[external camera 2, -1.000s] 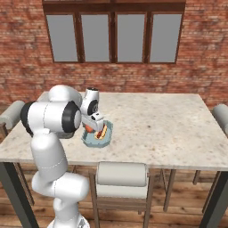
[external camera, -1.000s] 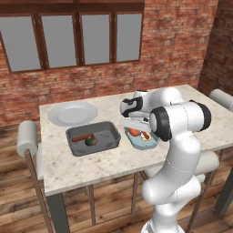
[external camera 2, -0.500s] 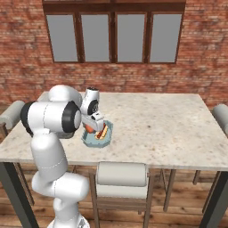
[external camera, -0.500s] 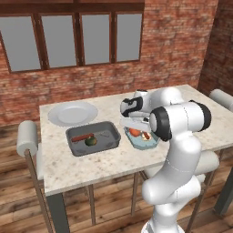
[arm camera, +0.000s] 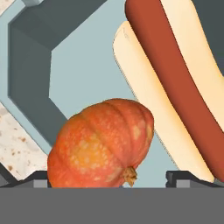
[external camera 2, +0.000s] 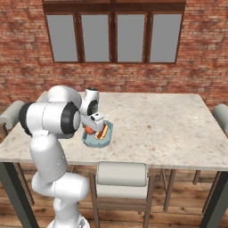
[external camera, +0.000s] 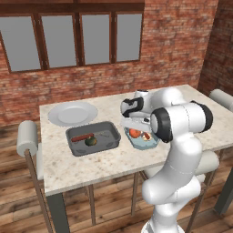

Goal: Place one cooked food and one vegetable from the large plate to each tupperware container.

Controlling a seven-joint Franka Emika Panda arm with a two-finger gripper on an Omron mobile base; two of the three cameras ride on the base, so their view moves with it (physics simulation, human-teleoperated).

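Claw (arm camera: 107, 177) low over blue tub (external camera: 142, 141), near desk's (external camera: 113, 164) front edge; tips spread wide either side of pumpkin (arm camera: 101, 144), not clamped on it. Pumpkin sits in blue tub beside hot dog (arm camera: 175, 83). Grey tub (external camera: 93, 138) just left holds sausage (external camera: 82, 136) and green ball (external camera: 91, 141). Plate (external camera: 73, 113) bare, at back left corner.

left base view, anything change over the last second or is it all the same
Nothing visibly changed. The end effector hangs low over the light-blue tub exactly as before, with the pumpkin and hot dog lying inside. The sausage and green ball sit in the dark-grey tub, and the plate stays bare.
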